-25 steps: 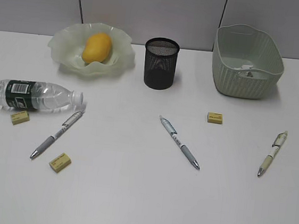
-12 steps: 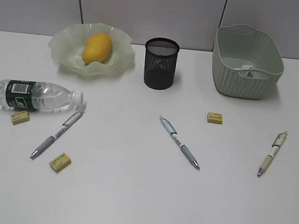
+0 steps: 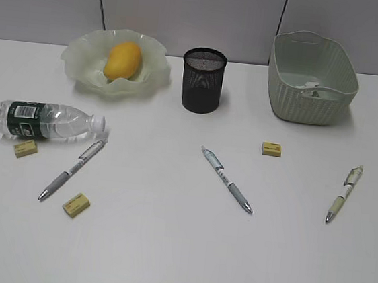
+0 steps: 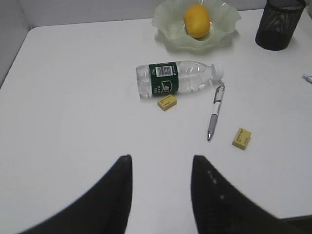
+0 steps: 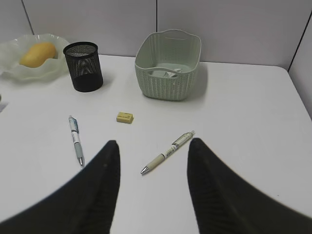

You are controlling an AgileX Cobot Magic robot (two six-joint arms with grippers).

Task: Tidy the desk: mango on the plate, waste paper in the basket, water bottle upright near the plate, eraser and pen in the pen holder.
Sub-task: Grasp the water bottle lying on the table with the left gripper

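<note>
Hovering above the white counter [image 3: 178, 248], both grippers' jaws spread and empty; left gripper [image 4: 161, 190] has the clear green-labelled plastic bottle [image 4: 178, 78] lying at twelve o'clock, right gripper [image 5: 152, 187] the beige pen [image 5: 168, 152].

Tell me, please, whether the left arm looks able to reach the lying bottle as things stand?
Probably yes: the left end effector is open and empty, with bare desk between it and the bottle; only an eraser and a pen lie beside it.

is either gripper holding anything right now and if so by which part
Nothing is held. The left gripper and the right gripper both hang open and empty above the desk.
</note>
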